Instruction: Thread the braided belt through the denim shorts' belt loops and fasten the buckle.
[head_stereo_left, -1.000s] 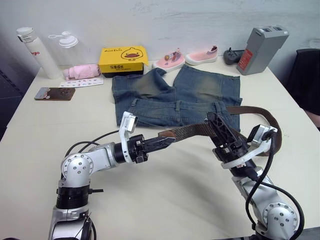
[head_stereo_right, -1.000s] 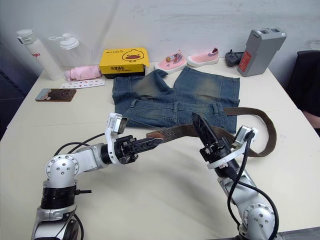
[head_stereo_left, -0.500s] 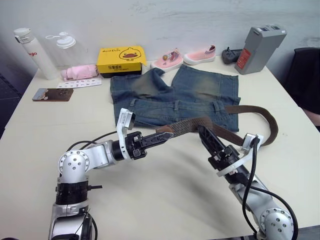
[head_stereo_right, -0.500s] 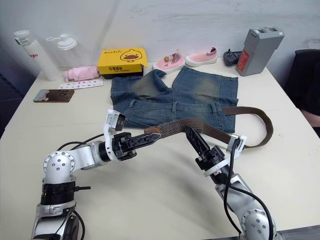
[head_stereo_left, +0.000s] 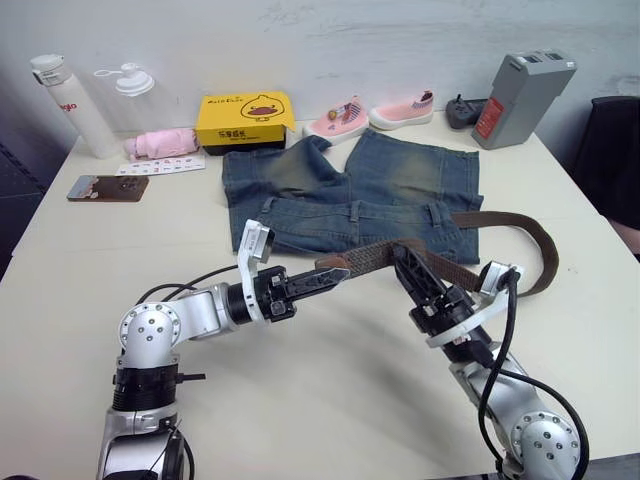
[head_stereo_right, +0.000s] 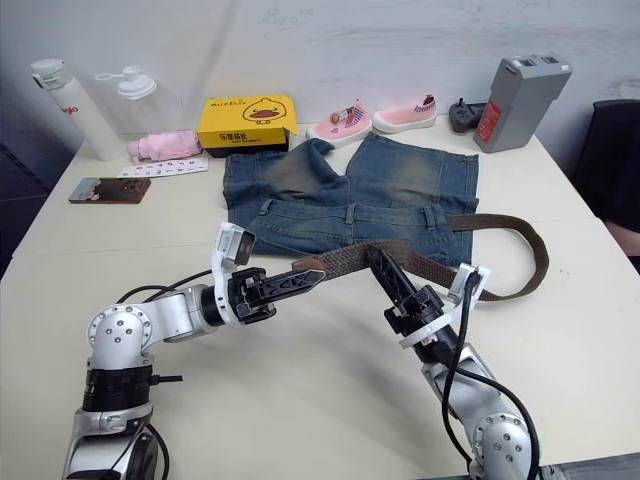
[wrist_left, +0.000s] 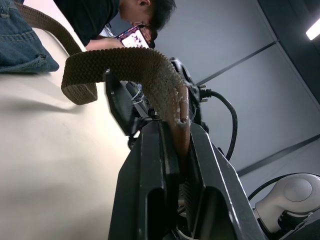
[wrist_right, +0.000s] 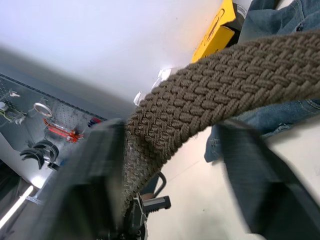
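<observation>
Cream desk (head_stereo_left: 330, 400), shorts flat at the back. My left pincer (head_stereo_left: 322, 279) is clamped on the tapered tip of the long brown woven braided belt (head_stereo_left: 372, 257). My right pincer (head_stereo_left: 405, 262) straddles the strap beside it; grip unclear. Tip points left, along the waistband of the faded blue denim shorts (head_stereo_left: 350, 190), just in front of it; left arm nearer.

Left gripper (head_stereo_left: 335, 273) reaches right, fingers clamped on the braided belt (head_stereo_left: 375, 256) tip. Right gripper (head_stereo_left: 402, 255) angled up-left, fingers straddling the strap mid-length.
</observation>
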